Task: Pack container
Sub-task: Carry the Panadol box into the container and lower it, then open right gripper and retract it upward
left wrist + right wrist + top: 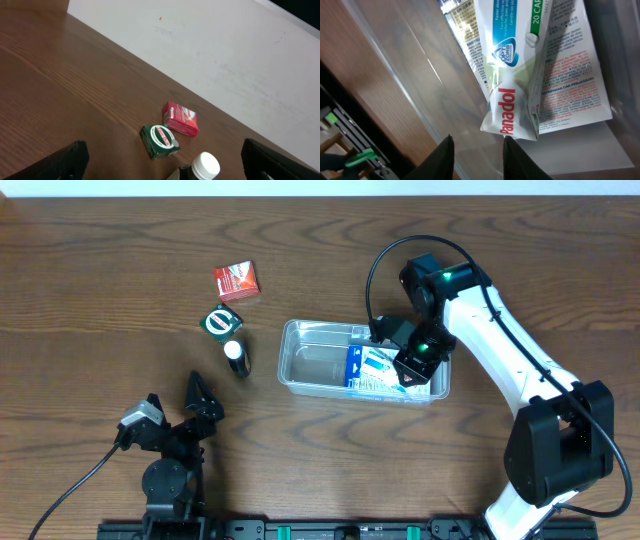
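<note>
Hovering over the right end of the container with my right gripper, fingers pointing down into it. The jaws stand narrow, a slim gap between them, and nothing sits in that gap: through it I see only the clear floor of the tub. Just ahead of my fingertips lies the Panadol box, flat on the floor in the right half, with a printed leaflet under it. I'm not touching the box.

The container itself sits on the table right of centre, long side running left to right, its left half bare.

My left gripper is down at the near left, jaws spread wide, holding nothing. Ahead of it, out on the wood and left of the container, stand a dark bottle with a white cap, a green box just beyond it, and a red box farther back.
</note>
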### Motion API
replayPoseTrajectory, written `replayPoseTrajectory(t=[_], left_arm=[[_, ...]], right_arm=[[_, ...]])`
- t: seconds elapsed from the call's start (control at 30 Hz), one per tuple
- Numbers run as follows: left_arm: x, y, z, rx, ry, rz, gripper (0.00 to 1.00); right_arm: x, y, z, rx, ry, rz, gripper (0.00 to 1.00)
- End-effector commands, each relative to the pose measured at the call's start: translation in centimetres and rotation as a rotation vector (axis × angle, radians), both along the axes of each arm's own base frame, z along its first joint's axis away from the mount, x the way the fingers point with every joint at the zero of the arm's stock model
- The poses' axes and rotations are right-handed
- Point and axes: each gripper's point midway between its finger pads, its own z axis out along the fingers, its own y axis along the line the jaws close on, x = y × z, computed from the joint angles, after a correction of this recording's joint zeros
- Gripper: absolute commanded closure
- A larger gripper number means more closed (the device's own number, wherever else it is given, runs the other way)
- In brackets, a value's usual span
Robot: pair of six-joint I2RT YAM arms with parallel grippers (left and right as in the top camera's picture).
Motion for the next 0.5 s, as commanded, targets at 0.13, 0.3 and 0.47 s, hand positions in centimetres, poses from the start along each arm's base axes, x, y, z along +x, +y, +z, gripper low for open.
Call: replayPoseTrajectory(t=[0.13,0.3,0.47], left_arm=[[-0.1,0.2,-1.7,0.013,0.05,0.008,0.02],[-0.1,0.2,-1.7,0.013,0.05,0.008,0.02],[-0.1,0.2,-1.7,0.013,0.05,0.008,0.02]], right_arm=[[-0.9,2.6,1.2,0.098,0.042,-0.073,0.6],[-0.2,5.4,5.7,0.253,-0.024,-0.078,0.01],[4.2,4.0,13.9,0.319,-0.321,-0.26,0.01]])
